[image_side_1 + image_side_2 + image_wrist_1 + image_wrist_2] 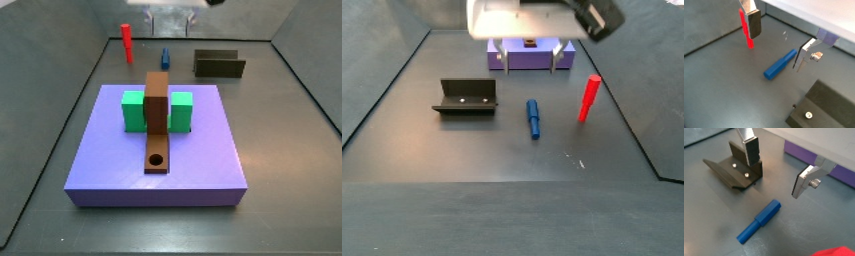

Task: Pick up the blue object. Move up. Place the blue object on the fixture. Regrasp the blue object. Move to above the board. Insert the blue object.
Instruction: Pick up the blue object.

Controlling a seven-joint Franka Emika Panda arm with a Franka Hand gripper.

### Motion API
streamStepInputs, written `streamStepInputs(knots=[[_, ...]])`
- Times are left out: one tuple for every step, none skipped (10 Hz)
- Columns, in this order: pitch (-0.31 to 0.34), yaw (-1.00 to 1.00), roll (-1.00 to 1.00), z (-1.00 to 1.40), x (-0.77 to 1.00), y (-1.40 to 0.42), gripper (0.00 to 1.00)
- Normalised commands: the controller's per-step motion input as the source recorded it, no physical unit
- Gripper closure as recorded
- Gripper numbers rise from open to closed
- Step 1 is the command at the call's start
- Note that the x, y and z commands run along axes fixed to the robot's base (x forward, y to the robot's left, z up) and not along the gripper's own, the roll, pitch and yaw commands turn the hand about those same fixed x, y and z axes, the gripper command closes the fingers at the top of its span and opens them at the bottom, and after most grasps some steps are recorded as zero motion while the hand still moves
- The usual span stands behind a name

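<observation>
Gripper (777, 170): above the floor, jaws apart, holding nothing.
Blue object (533, 118): flat on the floor, between fixture (465, 97) and red peg (589, 98).
Board (158, 120): on the purple slab (201, 160), holes empty.
Progress: nothing picked; every step left.

The blue object (532, 118), a slim peg, lies flat on the grey floor, untouched. Beside it, apart, stands the fixture (465, 97), a dark U-shaped channel. The board (156, 120), a long brown bar, rests across the slab, a round hole at each end. The pincer (528, 55) hangs above, open and empty.
</observation>
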Motion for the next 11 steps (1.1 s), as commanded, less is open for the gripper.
streamStepInputs(knots=[[-0.027,0.0,0.15,-0.53,0.0,-0.01,0.0],[-0.027,0.0,0.15,-0.48,0.0,0.0,0.0],[-0.033,0.0,0.19,-0.46,0.0,0.0,0.0],[-0.024,0.0,0.21,-0.43,0.0,0.0,0.0],[-0.01,0.0,0.22,-0.39,0.0,0.0,0.0],[0.0,0.0,0.17,-0.33,0.0,0.0,0.0],[0.0,0.0,0.12,-0.26,0.0,0.0,0.0],[0.0,0.0,0.11,-0.27,0.0,0.0,0.0],[0.0,0.0,0.13,-0.23,0.0,0.0,0.0],[0.0,0.0,0.13,-0.21,0.0,0.02,0.0],[0.0,0.0,0.12,-0.21,0.0,0.0,0.0]])
